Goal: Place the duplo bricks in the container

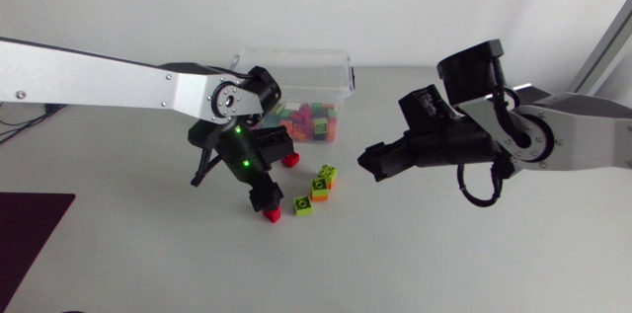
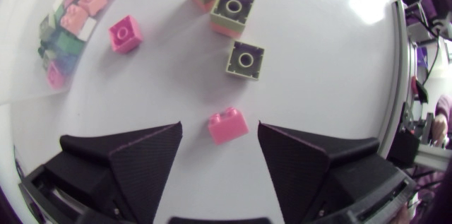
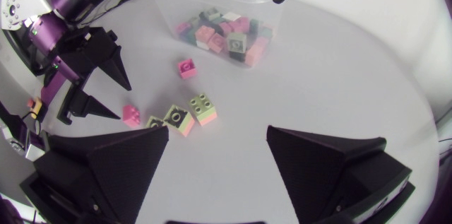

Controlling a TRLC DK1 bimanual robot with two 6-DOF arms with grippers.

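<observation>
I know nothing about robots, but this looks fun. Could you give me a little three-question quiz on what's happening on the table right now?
1. True or false: the left hand has clamped the pink brick between its fingers.
2. How many bricks lie loose on the table, outside the clear container? A) three B) five C) eight
3. Fill the gap: the right hand is open and holds ____.

Key: 1 false, the fingers stand clear of the brick on both sides; 2 B; 3 nothing.
</observation>
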